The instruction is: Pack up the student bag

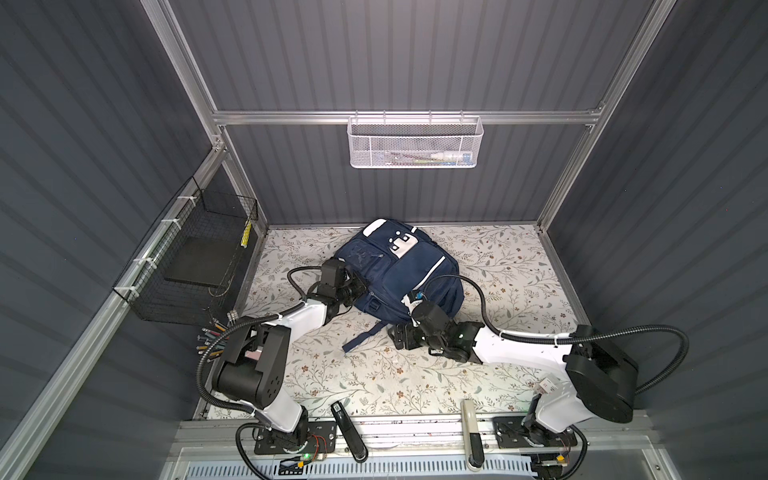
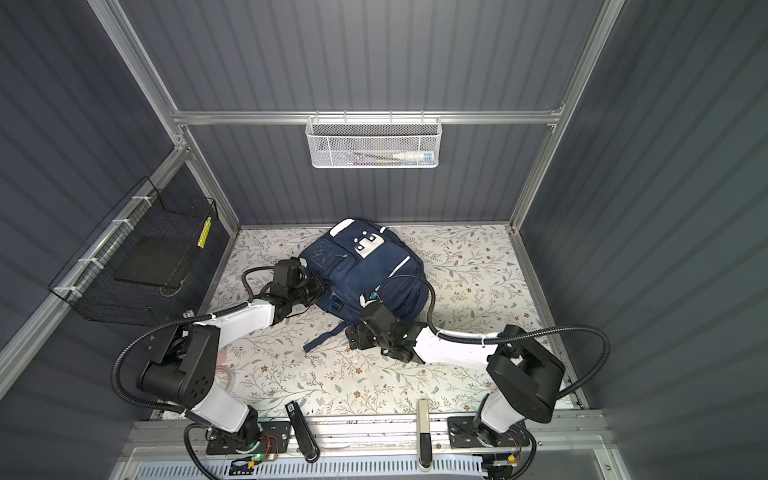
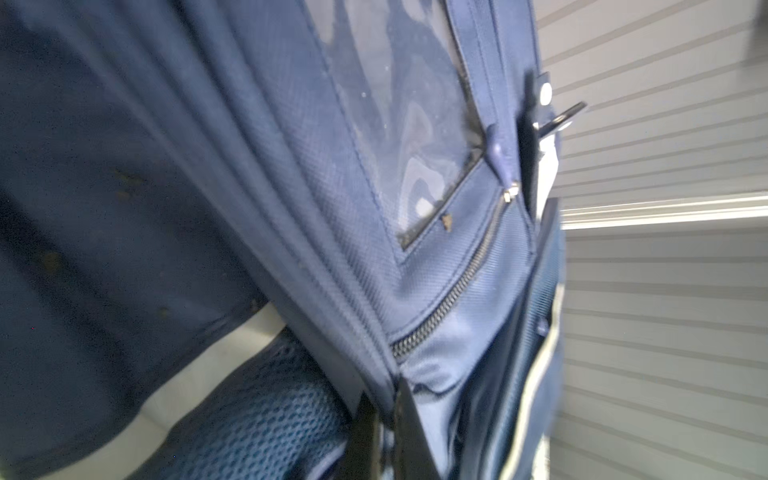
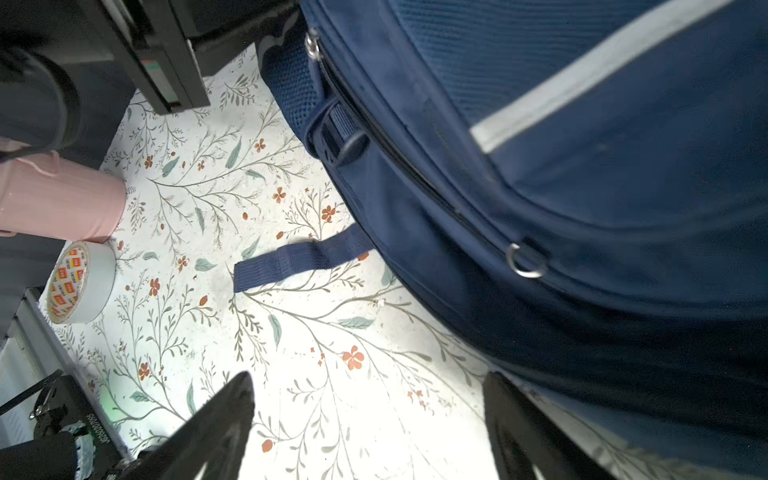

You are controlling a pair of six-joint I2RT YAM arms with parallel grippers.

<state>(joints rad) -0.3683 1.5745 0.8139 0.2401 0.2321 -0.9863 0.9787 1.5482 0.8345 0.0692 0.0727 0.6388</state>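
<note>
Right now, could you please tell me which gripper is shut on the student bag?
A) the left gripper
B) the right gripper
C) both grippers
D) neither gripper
A: in the left wrist view the left gripper pinches a seam of the student bag between nearly touching fingers, while the right gripper stands open above the table beside the bag.
</note>
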